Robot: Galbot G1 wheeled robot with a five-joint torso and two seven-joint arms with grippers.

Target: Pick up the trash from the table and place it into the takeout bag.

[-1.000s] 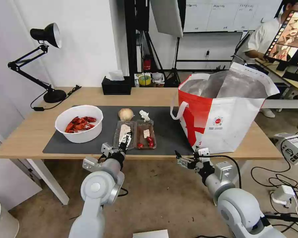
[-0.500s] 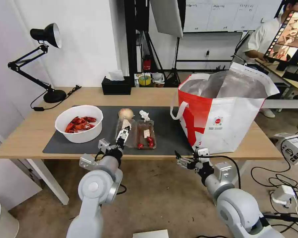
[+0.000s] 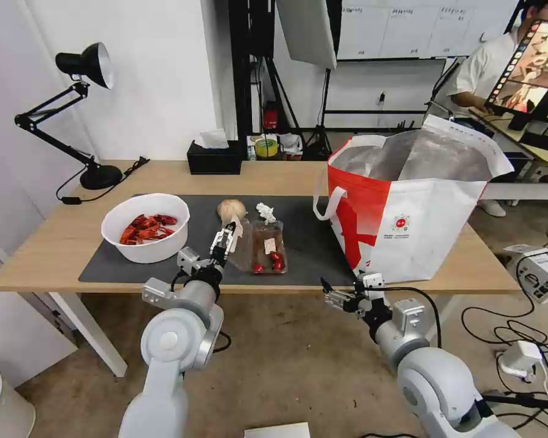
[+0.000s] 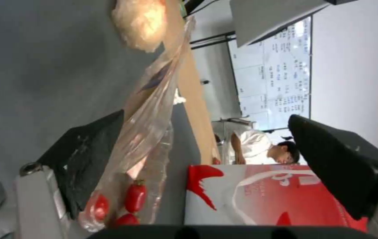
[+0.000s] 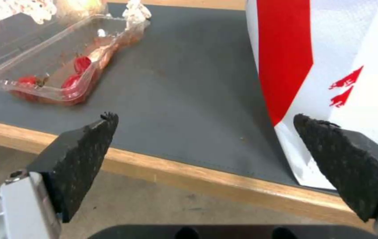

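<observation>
On the dark mat of the table stand a white bowl of red shells, a beige ball, a crumpled tissue and a clear tray with its hinged lid open to the left. My left gripper is open at the tray's lid, which tips up against one finger. The tray holds small red tomatoes. The takeout bag stands open on the right. My right gripper hangs open just in front of the table's front edge, near the bag.
A black tissue box and a black desk lamp stand at the table's back left. Cables and a white box lie on the floor to the right. Bare mat lies between tray and bag.
My left gripper has risen and moved farther over the tray's lid, and that lid now tilts up. The right arm has stayed put.
</observation>
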